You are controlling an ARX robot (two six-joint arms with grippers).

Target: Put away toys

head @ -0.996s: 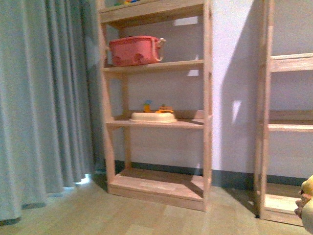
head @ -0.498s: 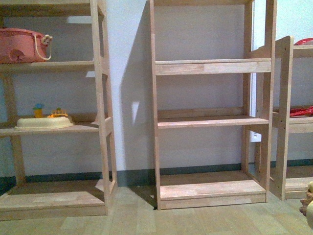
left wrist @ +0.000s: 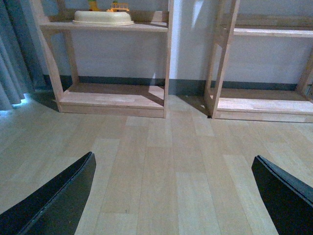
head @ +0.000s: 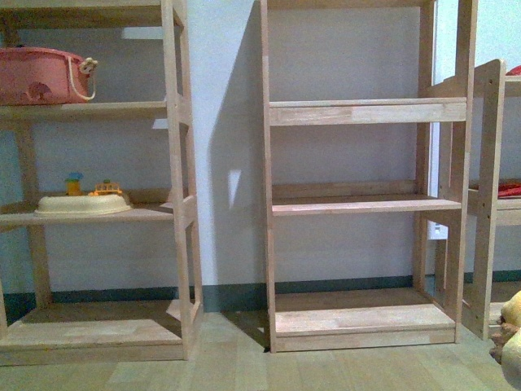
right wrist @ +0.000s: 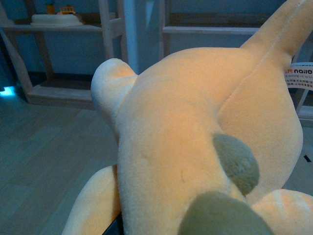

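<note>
Sliding slightly right in frame, the empty shelf unit (head: 366, 204) is settling at 12 o'clock as the hidden right gripper is apparently clamping the plush toy (head: 513, 311) at 4 o'clock for stowing, the left gripper (left wrist: 173, 157) gaping empty.

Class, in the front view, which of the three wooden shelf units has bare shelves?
The middle unit. The left unit holds a pink basket and cream tray; the right unit shows something red.

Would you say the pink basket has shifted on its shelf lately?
No. The pink basket still sits by the same shelf post; only the camera swung right.
</note>
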